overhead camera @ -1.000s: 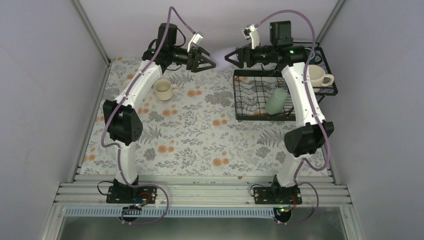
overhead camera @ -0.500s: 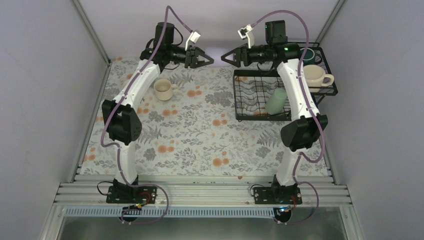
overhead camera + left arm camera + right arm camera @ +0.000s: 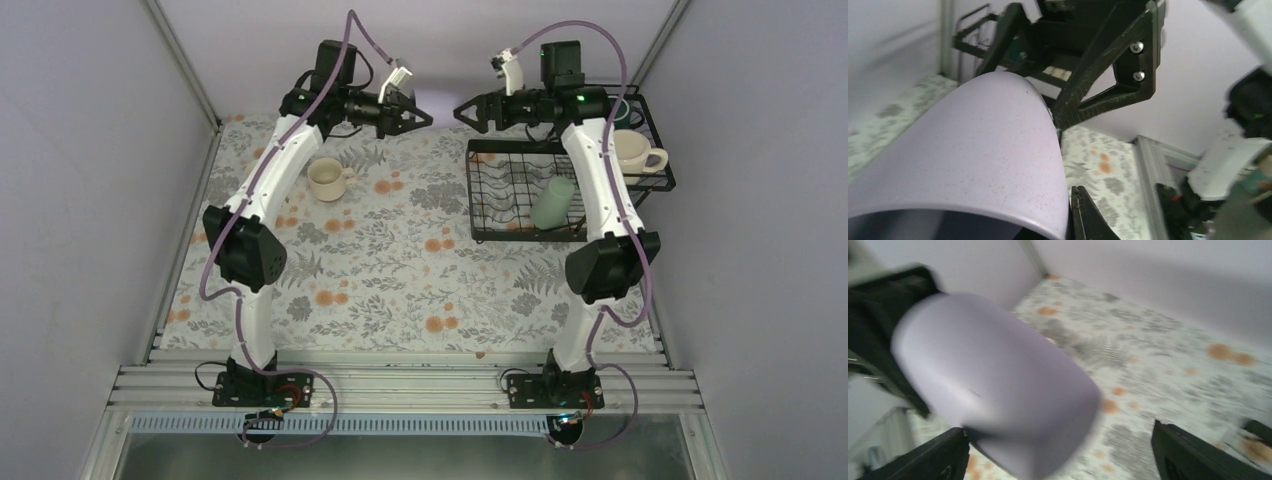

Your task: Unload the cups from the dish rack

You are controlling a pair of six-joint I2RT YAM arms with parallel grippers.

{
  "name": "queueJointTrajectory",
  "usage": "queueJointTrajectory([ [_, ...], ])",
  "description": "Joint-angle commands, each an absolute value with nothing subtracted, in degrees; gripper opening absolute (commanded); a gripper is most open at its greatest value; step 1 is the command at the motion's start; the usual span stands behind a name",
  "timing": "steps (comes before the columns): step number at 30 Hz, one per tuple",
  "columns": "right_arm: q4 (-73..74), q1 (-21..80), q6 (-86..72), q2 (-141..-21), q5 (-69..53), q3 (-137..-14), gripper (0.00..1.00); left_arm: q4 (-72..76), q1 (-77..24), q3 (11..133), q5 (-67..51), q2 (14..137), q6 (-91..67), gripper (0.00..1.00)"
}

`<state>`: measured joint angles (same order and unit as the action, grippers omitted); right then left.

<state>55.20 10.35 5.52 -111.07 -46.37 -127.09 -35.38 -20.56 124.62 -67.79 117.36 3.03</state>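
You are working over a floral counter (image 3: 400, 280), plain walls (image 3: 80, 200) round it | your left end effector (image 3: 424, 117) is clamping the tumbler (image 3: 988, 150) midair, left of the rack (image 3: 490, 190) | your right end effector (image 3: 461, 110) is gaping apart.

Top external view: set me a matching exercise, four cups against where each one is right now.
Cups:
1 lavender tumbler
2 mint-green tumbler
3 left cream mug
4 right cream mug

Places:
A in the raised basket
B standing on the table
C held in the left gripper
D lying in the rack tray

Pairs: 1-C, 2-D, 3-B, 4-A
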Motion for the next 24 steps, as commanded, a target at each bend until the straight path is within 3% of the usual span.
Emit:
queueJointTrajectory([
  [1,53.42,7.23,6.16,-105.77,-31.35,-124.08,0.96,-49.64,-21.07,132.90,-50.94,117.13,18.36,0.02],
  [5,52.84,6.37,8.54,-101.27,-18.07,-117.90,0.98,-54.16,-21.39,135.21,-34.40,117.64,23.83,0.02],
  [9,48.70,5.62,10.14,-93.18,-13.01,-104.09,0.98,-60.65,-21.68,137.45,-22.23,119.50,31.37,0.02],
  [18,36.54,3.85,12.88,-80.02,-21.19,-78.55,0.99,-66.91,-23.67,134.59,-0.09,125.40,44.37,0.02],
  [24,34.68,2.98,13.44,-80.50,-24.37,-74.43,0.99,-72.09,-26.81,132.80,6.60,128.49,48.80,0.03],
])
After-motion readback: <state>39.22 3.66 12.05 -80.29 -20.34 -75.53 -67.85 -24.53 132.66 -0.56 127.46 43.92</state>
